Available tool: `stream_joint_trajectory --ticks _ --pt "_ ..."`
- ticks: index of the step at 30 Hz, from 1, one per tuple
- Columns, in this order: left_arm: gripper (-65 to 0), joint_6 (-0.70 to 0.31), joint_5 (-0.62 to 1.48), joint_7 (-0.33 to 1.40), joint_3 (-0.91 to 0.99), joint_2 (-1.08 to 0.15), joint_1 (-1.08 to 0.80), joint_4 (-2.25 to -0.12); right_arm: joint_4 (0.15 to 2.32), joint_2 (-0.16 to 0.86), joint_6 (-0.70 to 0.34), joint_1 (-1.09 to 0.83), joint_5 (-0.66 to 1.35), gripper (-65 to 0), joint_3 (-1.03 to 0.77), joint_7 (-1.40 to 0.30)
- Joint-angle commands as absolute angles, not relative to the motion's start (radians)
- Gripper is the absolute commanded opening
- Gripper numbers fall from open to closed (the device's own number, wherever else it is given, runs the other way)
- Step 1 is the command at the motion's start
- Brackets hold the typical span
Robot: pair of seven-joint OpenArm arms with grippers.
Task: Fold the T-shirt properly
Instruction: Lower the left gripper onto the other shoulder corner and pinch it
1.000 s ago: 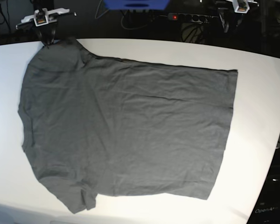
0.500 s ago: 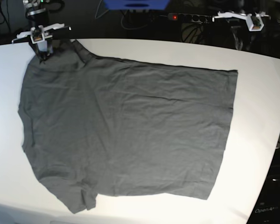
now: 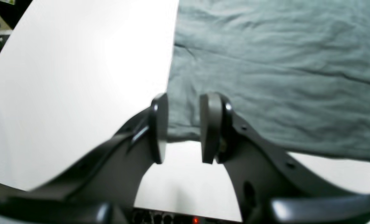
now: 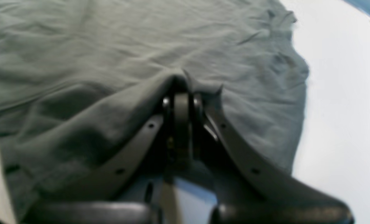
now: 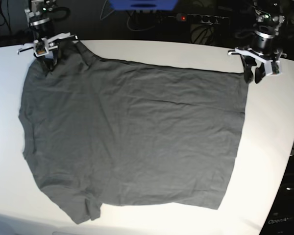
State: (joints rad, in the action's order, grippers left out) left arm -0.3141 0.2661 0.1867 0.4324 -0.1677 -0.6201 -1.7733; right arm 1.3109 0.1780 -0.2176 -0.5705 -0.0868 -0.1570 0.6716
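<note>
The dark grey T-shirt (image 5: 132,137) lies spread flat on the white table (image 5: 274,142), neck end to the left in the base view. My right gripper (image 5: 46,59) is at the far left corner, shut on a raised pinch of the cloth; in the right wrist view the fabric (image 4: 79,46) bunches up around the closed tips (image 4: 181,88). My left gripper (image 5: 255,74) hangs at the far right hem corner. In the left wrist view its fingers (image 3: 211,105) stand apart, open, with the corner of the T-shirt (image 3: 265,62) lying flat below the gap.
A power strip with a red light (image 5: 183,18) and a blue object (image 5: 142,4) sit behind the table's far edge. The table's right edge (image 5: 289,161) curves inward toward the front. Bare white surface (image 3: 63,77) lies beside the hem.
My left arm has come down from the back right to the hem corner. My right arm has shifted slightly forward over the shoulder, still pinching cloth. The T-shirt body has not moved.
</note>
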Motion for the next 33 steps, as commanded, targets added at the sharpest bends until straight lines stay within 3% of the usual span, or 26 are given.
stream_joint_trajectory --ticks 1,7,12,15,18,23,33 --pt "-47.3 -0.341 0.266 0.185 0.466 -0.163 -0.61 -1.787 1.326 0.188 -0.216 -0.579 -0.076 -64.4 -0.163 0.702" --pt "-45.8 -0.492 0.262 0.412 0.608 -0.137 -0.509 -1.785 1.326 0.189 -0.216 -0.579 -0.077 -64.4 -0.163 0.702" --pt "-23.3 -0.582 0.259 0.516 0.668 -0.147 -0.45 -1.745 1.325 0.191 -0.216 -0.579 -0.077 -64.4 -0.163 0.702" --pt "-16.6 -0.588 0.226 0.552 0.664 -0.159 -0.423 -1.707 1.325 0.191 -0.216 -0.579 -0.077 -64.4 -0.163 0.702" --pt "-16.4 -0.593 0.2 0.547 0.662 -0.153 -0.406 -1.656 1.325 0.191 -0.216 -0.581 -0.077 -64.4 -0.163 0.702" --pt "-16.4 -0.698 0.2 0.547 0.668 -0.153 -0.369 -1.584 1.325 0.191 -0.216 -0.585 -0.077 -64.4 -0.163 0.702" --pt "-16.6 -0.698 0.205 0.539 0.665 -0.15 -0.358 -1.544 1.322 0.191 -0.217 -0.588 -0.077 -64.4 -0.163 0.702"
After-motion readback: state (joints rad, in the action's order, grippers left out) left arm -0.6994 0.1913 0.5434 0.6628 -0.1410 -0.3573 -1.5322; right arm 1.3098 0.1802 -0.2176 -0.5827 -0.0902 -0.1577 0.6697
